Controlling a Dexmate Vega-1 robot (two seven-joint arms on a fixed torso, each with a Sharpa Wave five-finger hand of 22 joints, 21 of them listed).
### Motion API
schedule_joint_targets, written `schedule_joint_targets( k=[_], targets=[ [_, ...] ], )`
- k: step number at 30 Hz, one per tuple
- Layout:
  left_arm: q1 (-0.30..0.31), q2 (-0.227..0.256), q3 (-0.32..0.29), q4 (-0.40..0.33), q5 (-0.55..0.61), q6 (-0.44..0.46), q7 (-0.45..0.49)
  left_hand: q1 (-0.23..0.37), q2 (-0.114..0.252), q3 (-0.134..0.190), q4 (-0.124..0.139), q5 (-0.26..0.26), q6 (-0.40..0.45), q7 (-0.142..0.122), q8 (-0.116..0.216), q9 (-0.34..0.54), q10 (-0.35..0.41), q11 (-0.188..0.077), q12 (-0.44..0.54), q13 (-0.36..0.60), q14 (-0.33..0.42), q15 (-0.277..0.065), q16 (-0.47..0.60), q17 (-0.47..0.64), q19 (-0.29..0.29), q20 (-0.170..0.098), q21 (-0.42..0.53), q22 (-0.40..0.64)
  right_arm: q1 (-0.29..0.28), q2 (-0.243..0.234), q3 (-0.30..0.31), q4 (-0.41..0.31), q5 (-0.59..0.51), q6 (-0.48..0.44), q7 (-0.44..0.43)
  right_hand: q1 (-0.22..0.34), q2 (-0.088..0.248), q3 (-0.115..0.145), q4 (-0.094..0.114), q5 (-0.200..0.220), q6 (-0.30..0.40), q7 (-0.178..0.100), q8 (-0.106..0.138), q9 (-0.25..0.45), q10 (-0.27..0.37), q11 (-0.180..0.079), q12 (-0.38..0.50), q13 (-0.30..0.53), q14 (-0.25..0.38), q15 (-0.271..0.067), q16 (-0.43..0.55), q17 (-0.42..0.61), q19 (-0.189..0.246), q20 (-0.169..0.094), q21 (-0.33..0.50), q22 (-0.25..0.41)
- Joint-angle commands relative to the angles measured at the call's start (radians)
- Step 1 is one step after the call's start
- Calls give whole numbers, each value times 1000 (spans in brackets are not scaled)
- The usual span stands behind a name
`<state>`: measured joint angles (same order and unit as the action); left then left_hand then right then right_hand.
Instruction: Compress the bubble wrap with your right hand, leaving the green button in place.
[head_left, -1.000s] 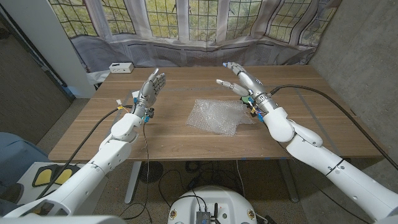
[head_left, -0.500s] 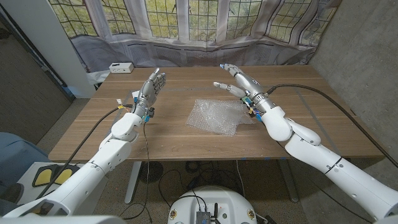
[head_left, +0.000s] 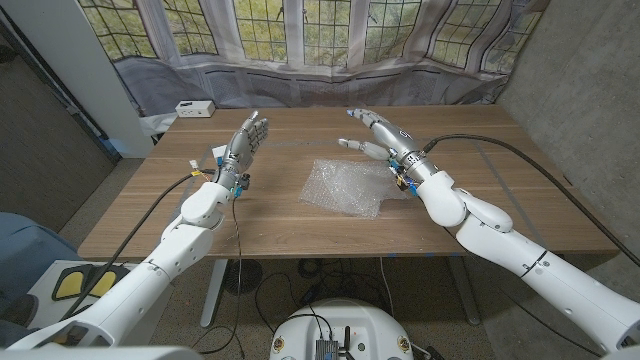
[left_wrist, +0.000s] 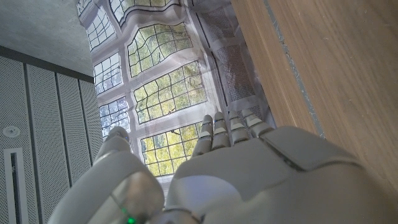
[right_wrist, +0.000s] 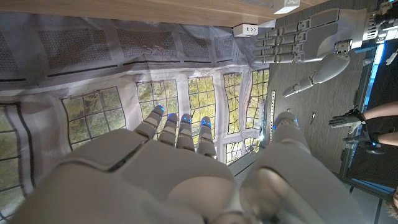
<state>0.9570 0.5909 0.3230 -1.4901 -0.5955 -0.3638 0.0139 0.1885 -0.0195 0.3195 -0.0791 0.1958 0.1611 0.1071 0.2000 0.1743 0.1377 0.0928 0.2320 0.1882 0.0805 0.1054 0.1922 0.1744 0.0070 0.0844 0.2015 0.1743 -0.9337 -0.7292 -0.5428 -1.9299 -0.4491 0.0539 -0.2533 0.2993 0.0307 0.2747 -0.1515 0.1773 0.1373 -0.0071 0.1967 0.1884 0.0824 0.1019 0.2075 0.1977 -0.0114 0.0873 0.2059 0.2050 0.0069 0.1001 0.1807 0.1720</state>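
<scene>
Bubble wrap (head_left: 345, 186) — a crinkled clear sheet on wood-grain table (head_left: 300, 225) — untouched; right hand (head_left: 378, 133) spread above it.

Head camera high, looking down over the table (head_left: 300, 215), wrist cameras close behind each hand, aimed at the window curtain (right_wrist: 93, 50), shared by all.

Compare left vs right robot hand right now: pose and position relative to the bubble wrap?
The left robot hand stands off to the left of the bubble wrap, with bare table between them; the right robot hand is raised by the wrap's far right corner. The left's fingers point up and away, close together; the right's reach toward the table's middle, thumb spread apart. Both are open, hold nothing and are not touching the wrap.
</scene>
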Motion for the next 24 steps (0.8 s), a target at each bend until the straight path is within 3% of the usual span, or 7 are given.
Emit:
schedule_joint_targets(
  k=[1, 24],
  targets=[
    [1, -1, 2, -2, 0, 1, -1, 6, 10, 4, -5, -1, 10, 0, -1, 4, 8, 5, -4, 5, 5, 0, 1, 5, -2, 13, -3, 5, 26, -8, -53, -19, -92, -86, 56, 11, 2, 6, 4, -1, -26, 2, -8, 5, -22, 1, -8, 4, -17, 6, -4, 0, 1, 3, 6, 4],
    [5, 1, -1, -8, -4, 2, -1, 13, 22, 10, -9, -4, 19, 1, -3, 4, 13, 3, -5, 6, 8, 0, 0, 5, 2, 16, -2, 5, 43, -13, -107, -52, -171, -188, 128, 33, -10, 9, -6, 0, -83, 14, -14, 6, -73, -5, -18, 5, -33, 9, -5, 0, 54, 32, 26, 3]
  ],
)
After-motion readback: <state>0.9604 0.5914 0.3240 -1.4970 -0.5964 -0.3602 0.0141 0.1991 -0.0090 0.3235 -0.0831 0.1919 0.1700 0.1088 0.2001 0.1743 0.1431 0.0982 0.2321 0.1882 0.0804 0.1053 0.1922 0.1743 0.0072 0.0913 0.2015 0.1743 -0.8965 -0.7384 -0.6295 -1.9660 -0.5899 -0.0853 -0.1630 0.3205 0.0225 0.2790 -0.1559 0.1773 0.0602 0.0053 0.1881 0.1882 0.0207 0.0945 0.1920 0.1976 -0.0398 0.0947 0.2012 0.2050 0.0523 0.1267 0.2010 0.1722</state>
